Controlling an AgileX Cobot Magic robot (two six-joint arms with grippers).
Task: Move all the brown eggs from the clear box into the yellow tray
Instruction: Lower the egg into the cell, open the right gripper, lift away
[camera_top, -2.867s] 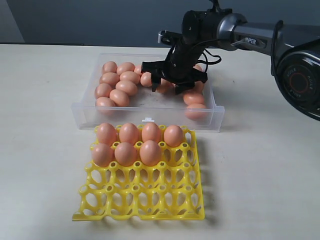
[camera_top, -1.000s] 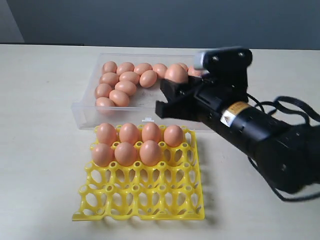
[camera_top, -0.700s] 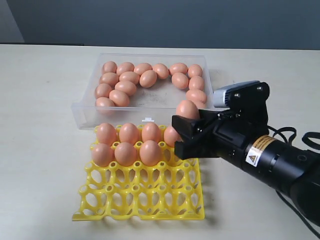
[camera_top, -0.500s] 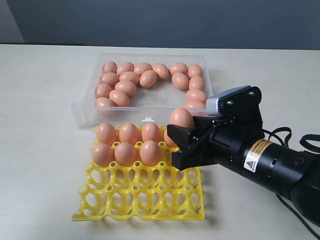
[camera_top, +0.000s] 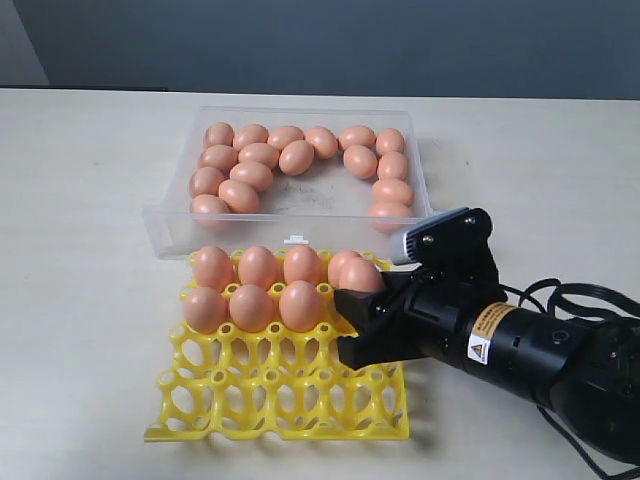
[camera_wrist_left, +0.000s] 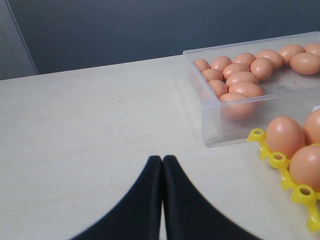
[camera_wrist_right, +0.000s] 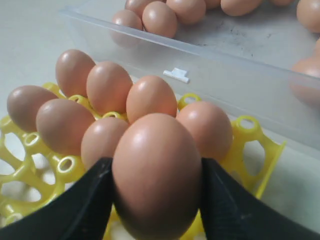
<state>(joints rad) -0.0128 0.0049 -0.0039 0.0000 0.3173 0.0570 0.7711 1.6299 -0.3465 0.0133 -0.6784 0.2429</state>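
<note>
Pale tabletop under a dark grey wall forms the work area. Right gripper: its two black fingers are clamped on either side of one held egg, the egg standing with its long axis upright between them. The held egg sits over the yellow tray, at the fourth position of the second row, just in front of the rightmost egg of the back row; whether it touches the cup below cannot be told. Seven brown eggs are seated in the tray: four across the back row and three in the second row, immediately left of the held egg. All cups in the nearer rows are unoccupied. The right arm body lies low across the tray's right edge, with a black cable trailing on the table behind it. The clear box stands just behind the tray, its white tab facing the tray's back edge. Seventeen brown eggs lie inside it, ranged along the left, back and right walls. Left gripper: fingers pressed together, holding nothing, over open tabletop to the left of the box and tray.
</note>
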